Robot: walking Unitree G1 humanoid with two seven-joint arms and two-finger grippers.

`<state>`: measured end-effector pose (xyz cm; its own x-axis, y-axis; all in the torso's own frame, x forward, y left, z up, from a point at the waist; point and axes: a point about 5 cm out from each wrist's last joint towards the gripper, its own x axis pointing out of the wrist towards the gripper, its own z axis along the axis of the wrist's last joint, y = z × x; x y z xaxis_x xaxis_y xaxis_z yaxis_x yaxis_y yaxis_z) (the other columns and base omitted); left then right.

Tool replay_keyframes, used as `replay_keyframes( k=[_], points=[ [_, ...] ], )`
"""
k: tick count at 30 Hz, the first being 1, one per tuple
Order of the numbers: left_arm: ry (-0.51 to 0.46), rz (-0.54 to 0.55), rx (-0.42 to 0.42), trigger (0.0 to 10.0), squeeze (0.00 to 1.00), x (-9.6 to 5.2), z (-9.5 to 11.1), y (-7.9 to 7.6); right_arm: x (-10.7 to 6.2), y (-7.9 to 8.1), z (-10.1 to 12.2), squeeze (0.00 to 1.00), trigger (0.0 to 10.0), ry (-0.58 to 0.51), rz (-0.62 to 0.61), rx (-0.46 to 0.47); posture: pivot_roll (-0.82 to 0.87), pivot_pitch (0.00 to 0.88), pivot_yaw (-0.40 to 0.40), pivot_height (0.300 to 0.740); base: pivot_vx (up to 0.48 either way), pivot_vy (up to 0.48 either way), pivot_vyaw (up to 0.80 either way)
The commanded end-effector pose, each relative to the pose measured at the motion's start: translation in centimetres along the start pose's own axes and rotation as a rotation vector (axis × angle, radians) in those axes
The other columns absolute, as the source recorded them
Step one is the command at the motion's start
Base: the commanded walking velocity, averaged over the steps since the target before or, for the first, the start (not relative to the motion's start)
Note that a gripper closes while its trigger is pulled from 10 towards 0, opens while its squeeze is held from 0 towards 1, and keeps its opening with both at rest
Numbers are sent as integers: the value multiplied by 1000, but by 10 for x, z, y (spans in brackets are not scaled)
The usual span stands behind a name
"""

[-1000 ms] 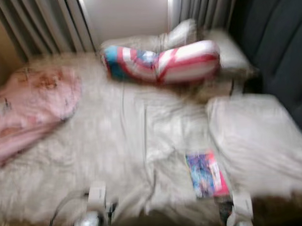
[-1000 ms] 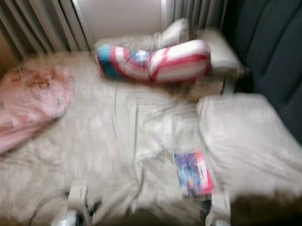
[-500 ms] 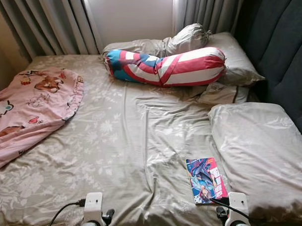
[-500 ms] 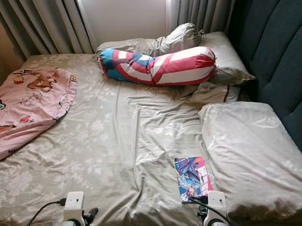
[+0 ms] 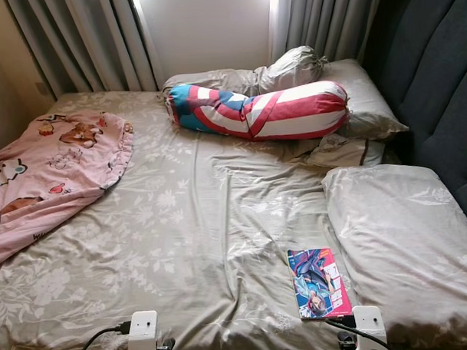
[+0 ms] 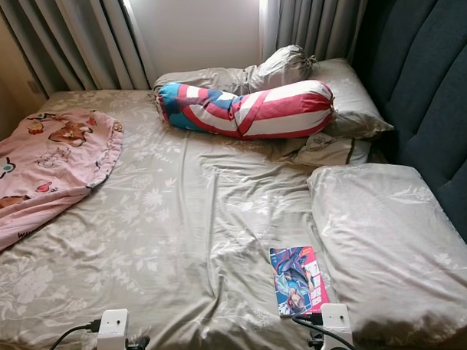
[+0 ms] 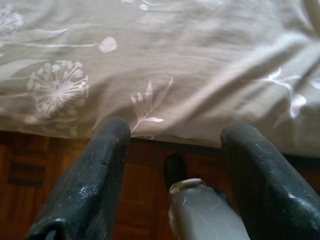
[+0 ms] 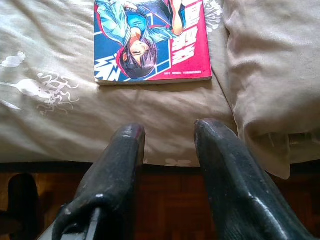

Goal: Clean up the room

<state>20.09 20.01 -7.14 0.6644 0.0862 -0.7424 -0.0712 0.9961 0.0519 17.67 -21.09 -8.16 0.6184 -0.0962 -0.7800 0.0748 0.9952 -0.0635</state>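
Note:
A comic book [image 5: 319,282] with a red and blue cover lies flat on the beige flowered bed sheet [image 5: 189,223], close to the near edge and beside a beige pillow [image 5: 405,246]. My right gripper [image 8: 170,129] is open and empty at the bed's edge, just short of the comic book [image 8: 150,40]. At the same edge further left, my left gripper [image 7: 176,129] is open over bare sheet [image 7: 165,65] and wooden floor. A pink cartoon blanket [image 5: 49,174] lies crumpled on the left. A red, white and blue bolster [image 5: 258,110] lies along the far side of the bed.
Grey pillows [image 5: 353,94] are stacked behind the bolster. A dark padded headboard [image 5: 437,76] runs along the right side. Grey curtains [image 5: 83,42] and a window are at the far end. Dark wooden floor [image 8: 165,200] lies below the bed edge.
The blur of a second ago has cleared and the camera has tipped up slightly, so the whole scene sits lower. Nothing on the bed has moved.

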Motion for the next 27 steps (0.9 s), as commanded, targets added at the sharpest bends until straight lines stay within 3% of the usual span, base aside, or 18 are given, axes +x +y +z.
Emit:
replay_keyframes(
  k=[1, 12, 27],
  points=[
    [38, 17, -4, 10000, 0, -2, -9, 5, 1, 0, 3, 0, 10000, -5, 6, -17, -96, 0, -26, 740, 0, 0, 800],
    [51, 10, 19, 10000, 0, -2, -10, 5, 2, 4, 6, 0, 10000, -8, 17, -11, -101, 0, -18, 740, 0, 0, 745],
    [59, 9, -14, 10000, 0, -3, -13, 3, 2, 5, 7, 0, 10000, -18, 33, 1, -94, 0, -25, 740, 0, 0, 0]
  ],
)
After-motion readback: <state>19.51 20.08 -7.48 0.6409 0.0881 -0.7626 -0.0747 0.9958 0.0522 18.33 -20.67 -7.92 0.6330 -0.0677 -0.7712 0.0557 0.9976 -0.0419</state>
